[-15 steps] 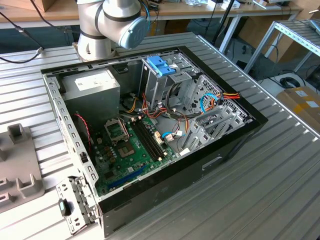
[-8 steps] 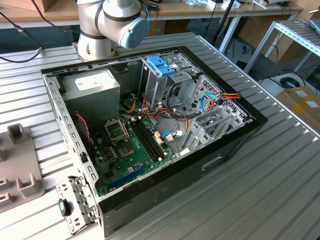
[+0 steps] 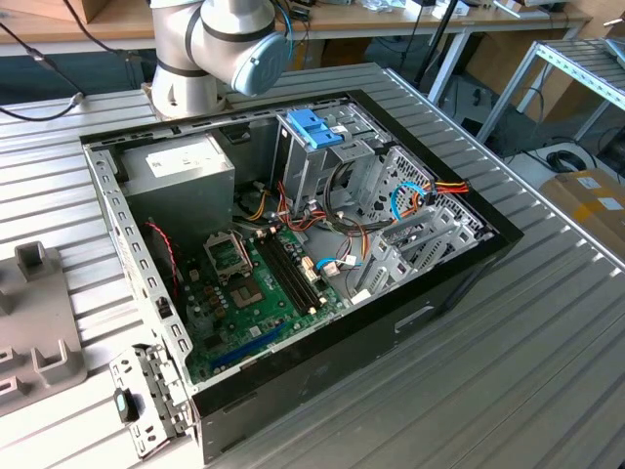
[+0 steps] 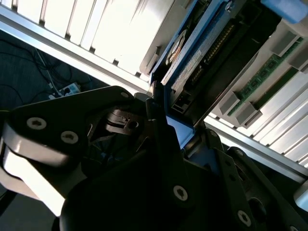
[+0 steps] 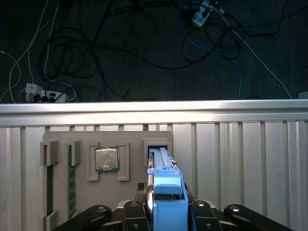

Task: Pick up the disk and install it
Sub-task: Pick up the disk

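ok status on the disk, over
Copy: pincer shut on the flat silver-grey disk in light-blue plastic frame. Disk on edge at grey holder slot, not yet in the open black computer case. No obstruction seen around it.

Silver arm (image 3: 181, 44), blue joint cap (image 3: 262, 61), black fingers (image 4: 161, 132)

No legible text — labels on power supply (image 3: 181, 168), disk (image 4: 190, 57) unreadable.

In the exterior view a ribbed aluminium table (image 3: 547, 371) fills the lower frame, a wooden bench (image 3: 59, 24) crosses the top, and a metal rack (image 3: 586, 68) stands upper right above a cardboard box (image 3: 596, 200). In the first wrist view, tangled cables (image 5: 72, 53) lie on dark floor (image 5: 144, 62).
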Controlling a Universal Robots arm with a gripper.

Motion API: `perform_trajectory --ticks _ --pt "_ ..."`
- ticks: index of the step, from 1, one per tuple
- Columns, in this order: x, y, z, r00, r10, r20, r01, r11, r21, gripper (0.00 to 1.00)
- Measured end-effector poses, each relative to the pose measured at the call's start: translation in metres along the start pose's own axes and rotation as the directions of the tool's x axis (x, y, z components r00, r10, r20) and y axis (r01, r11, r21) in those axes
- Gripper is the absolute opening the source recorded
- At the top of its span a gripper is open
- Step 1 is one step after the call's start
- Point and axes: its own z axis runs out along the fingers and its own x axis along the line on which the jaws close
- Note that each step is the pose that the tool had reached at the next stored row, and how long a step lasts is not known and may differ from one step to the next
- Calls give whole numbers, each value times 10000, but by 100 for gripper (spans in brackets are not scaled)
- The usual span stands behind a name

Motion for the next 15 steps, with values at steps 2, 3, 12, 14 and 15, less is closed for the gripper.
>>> perform_trajectory --ticks 2,3,12,14,15 --pt "0 0 -10 10000 0 -1 0 10000 -1 37" --pt "0 0 -14 10000 0 -1 0 10000 0 37" --pt "-2 3 -71 10000 0 0 0 10000 0 37" --pt "-2 3 -85 10000 0 0 0 10000 -1 37" --pt "-2 3 -91 10000 0 0 0 10000 0 37"
